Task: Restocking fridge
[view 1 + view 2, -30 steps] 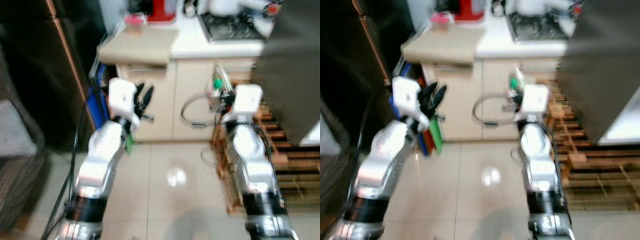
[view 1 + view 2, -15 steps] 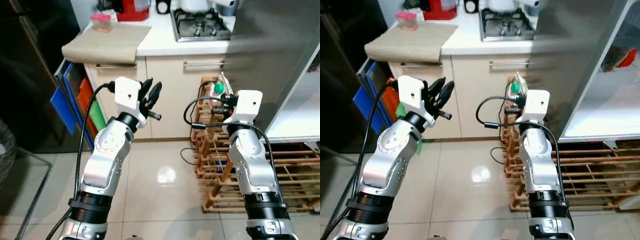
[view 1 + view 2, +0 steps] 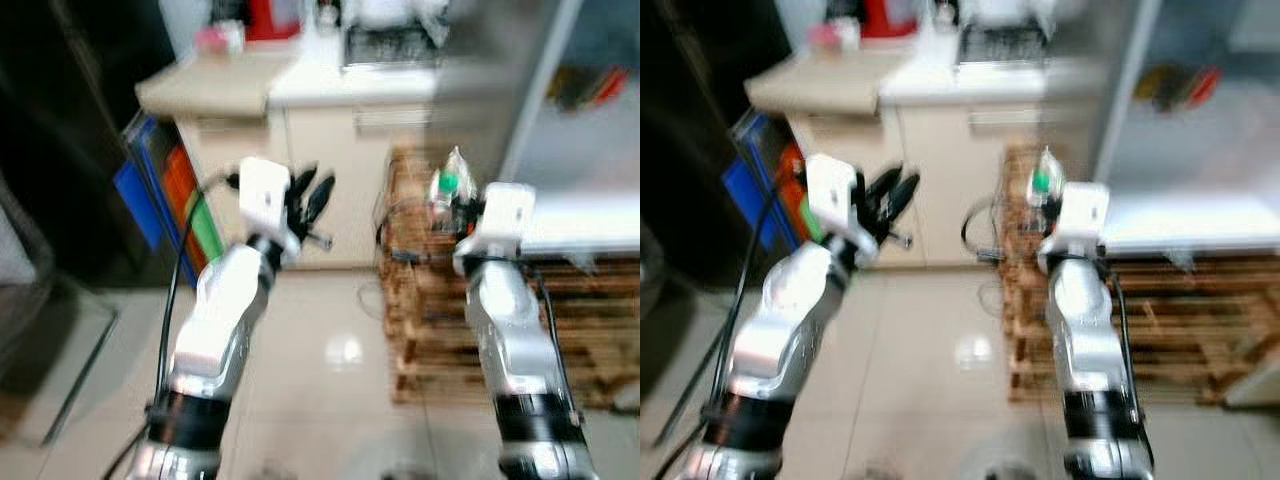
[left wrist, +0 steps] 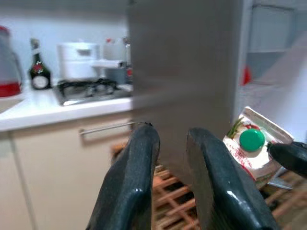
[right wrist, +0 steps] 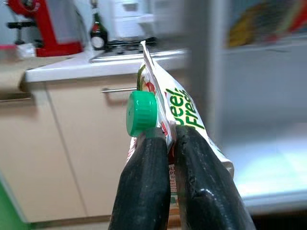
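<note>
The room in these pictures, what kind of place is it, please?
Most likely a home kitchen: a gas stove sits on a white counter over beige cabinets, and the right gripper holds a green-capped carton.

Legible print found on one item: the juice carton (image 5: 182,122), pinched between the black fingers (image 5: 146,182) of the right gripper (image 5: 168,139). Green lettering on its white side panel, just beyond the fingertips and beside the green cap (image 5: 142,113), reads "eel" over "Fres"; both words cut off. Smaller red print lower down is too blurred to read. No other text is readable.
</note>
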{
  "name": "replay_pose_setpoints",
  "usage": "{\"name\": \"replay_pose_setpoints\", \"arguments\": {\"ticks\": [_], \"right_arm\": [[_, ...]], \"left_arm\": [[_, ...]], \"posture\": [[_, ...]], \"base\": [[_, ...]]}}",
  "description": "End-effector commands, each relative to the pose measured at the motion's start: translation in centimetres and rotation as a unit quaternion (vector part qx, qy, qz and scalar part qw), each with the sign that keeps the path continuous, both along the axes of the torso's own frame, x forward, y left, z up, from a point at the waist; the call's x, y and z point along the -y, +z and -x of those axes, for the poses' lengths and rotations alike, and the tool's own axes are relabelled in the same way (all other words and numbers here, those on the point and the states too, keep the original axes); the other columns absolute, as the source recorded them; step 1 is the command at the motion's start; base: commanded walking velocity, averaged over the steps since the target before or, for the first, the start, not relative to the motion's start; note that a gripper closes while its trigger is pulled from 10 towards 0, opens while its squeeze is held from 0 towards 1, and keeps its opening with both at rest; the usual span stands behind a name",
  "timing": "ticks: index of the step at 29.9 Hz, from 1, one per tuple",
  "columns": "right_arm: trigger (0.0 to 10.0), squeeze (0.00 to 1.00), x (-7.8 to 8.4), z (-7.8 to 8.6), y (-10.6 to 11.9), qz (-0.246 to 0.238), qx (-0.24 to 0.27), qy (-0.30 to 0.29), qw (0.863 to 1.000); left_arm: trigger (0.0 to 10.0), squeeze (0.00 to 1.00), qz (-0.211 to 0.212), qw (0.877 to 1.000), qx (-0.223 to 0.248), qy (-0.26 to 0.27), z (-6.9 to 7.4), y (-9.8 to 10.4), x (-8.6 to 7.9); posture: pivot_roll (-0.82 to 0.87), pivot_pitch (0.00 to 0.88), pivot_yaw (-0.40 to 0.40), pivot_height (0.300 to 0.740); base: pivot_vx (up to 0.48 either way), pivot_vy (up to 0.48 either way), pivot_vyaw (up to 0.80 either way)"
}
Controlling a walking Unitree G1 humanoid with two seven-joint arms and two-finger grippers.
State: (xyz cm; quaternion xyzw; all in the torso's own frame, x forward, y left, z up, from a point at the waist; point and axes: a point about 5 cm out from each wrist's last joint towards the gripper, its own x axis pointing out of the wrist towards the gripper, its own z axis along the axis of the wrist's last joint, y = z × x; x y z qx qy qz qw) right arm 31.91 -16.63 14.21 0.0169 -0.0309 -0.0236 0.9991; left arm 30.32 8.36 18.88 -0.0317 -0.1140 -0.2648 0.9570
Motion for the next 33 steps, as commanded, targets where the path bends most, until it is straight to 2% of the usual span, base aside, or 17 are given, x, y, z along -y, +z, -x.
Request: {"name": "replay_pose_setpoints", "arguments": {"ticks": [1,6,9,18,19,20,21,22,23,24,25,26,27,28,31,32,33], "right_arm": [[10.0,0.00,-0.2,0.0,0.6,-0.001,0.010,0.001,1.000],[10.0,0.00,-0.1,0.1,0.4,0.000,0.007,0.000,1.000],[10.0,0.00,-0.1,0.1,0.3,0.001,0.004,-0.002,1.000],[10.0,0.00,-0.1,0.2,0.7,0.011,0.013,-0.002,1.000],[10.0,0.00,0.0,0.4,0.7,0.011,0.013,-0.002,1.000],[10.0,0.00,0.0,0.4,0.7,0.011,0.013,-0.002,1.000],[10.0,0.00,0.4,1.1,0.5,0.016,0.009,0.002,1.000],[10.0,0.00,0.4,1.1,0.5,0.016,0.009,0.002,1.000],[10.0,0.00,1.6,2.4,-0.3,0.018,-0.005,0.001,1.000],[10.0,0.00,1.6,2.4,-0.3,0.018,-0.005,0.001,1.000],[10.0,0.00,2.3,3.5,-1.1,0.023,-0.020,0.003,1.000],[10.0,0.00,2.5,3.8,-1.5,0.026,-0.025,0.005,0.999],[10.0,0.00,2.5,3.8,-1.5,0.026,-0.025,0.005,0.999],[10.0,0.00,2.5,4.0,-1.6,0.027,-0.027,0.008,0.999],[10.0,0.00,2.1,3.6,-1.5,0.022,-0.023,0.012,0.999],[10.0,0.00,1.6,3.1,-1.2,0.020,-0.017,0.018,0.999],[10.0,0.00,1.6,3.1,-1.2,0.020,-0.017,0.018,0.999]], "left_arm": [[10.0,0.00,0.006,1.000,0.014,-0.008,0.1,0.6,0.0],[10.0,0.00,0.009,1.000,0.014,-0.011,0.1,0.7,0.0],[10.0,0.00,-0.012,0.999,0.031,-0.032,0.5,0.8,0.7],[10.0,0.00,0.019,0.999,-0.039,0.032,-1.1,-0.5,-0.9],[10.0,0.00,0.029,0.994,-0.076,0.080,-1.8,-1.7,-2.4],[10.0,0.00,0.029,0.994,-0.076,0.080,-1.8,-1.7,-2.4],[10.0,0.00,0.022,0.982,-0.127,0.141,-1.9,-4.1,-5.7],[10.0,0.00,0.022,0.982,-0.127,0.141,-1.9,-4.1,-5.7],[10.0,0.00,-0.029,0.977,-0.147,0.150,-0.6,-6.1,-7.9],[10.0,0.00,-0.029,0.977,-0.147,0.150,-0.6,-6.1,-7.9],[10.0,0.00,-0.067,0.975,-0.186,0.105,0.9,-7.8,-7.9],[10.0,0.00,-0.066,0.975,-0.197,0.074,1.8,-8.2,-7.5],[10.0,0.00,-0.066,0.975,-0.197,0.074,1.8,-8.2,-7.5],[10.0,0.00,-0.049,0.977,-0.204,0.050,2.8,-8.3,-6.7],[10.0,0.00,-0.023,0.979,-0.192,0.064,2.7,-7.8,-6.2],[10.0,0.00,-0.010,0.985,-0.157,0.071,2.0,-6.7,-5.7],[10.0,0.00,-0.010,0.985,-0.157,0.071,2.0,-6.7,-5.7]], "posture": [[-0.06,0.000,0.082,0.740],[-0.06,0.000,0.084,0.740],[-0.06,0.000,0.086,0.740],[-0.07,0.000,0.098,0.740],[-0.08,0.000,0.103,0.740],[-0.08,0.000,0.103,0.740],[-0.08,0.000,0.102,0.740],[-0.08,0.000,0.102,0.740],[-0.07,0.000,0.097,0.740],[-0.07,0.000,0.097,0.740],[-0.06,0.000,0.095,0.740],[-0.06,0.000,0.095,0.740],[-0.06,0.000,0.095,0.740],[-0.06,0.000,0.090,0.740],[-0.06,0.000,0.087,0.740],[-0.06,0.000,0.088,0.740],[-0.06,0.000,0.088,0.740]], "base": [[0.000,-0.454,0.00],[0.000,-0.454,0.00],[0.000,-0.454,0.00],[0.089,-0.430,0.00],[0.277,-0.386,0.00],[0.277,-0.386,0.00],[0.277,-0.390,0.00],[0.277,-0.390,0.00],[0.315,0.000,0.00],[0.315,0.000,0.00],[0.000,0.000,0.00],[0.000,0.000,0.00],[0.000,0.000,0.00],[0.000,0.000,0.00],[0.000,0.000,0.00],[0.330,0.000,0.00],[0.330,0.000,0.00]]}}
